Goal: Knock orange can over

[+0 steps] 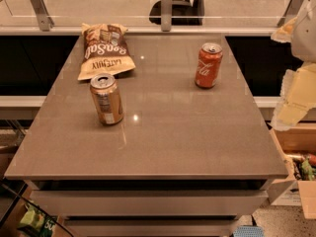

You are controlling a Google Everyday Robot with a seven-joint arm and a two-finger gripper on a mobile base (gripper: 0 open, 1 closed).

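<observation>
One gripper (292, 102) at right edge, well apart from orange can (106, 99).

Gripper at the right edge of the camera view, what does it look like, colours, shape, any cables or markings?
The gripper is at the frame's right edge, just past the table. It is made of pale cream-yellow, flat, angular pieces with lighter rims. Above it is a rounder, whitish-grey arm section. No cables, markings or lettering can be made out on either part.
</observation>
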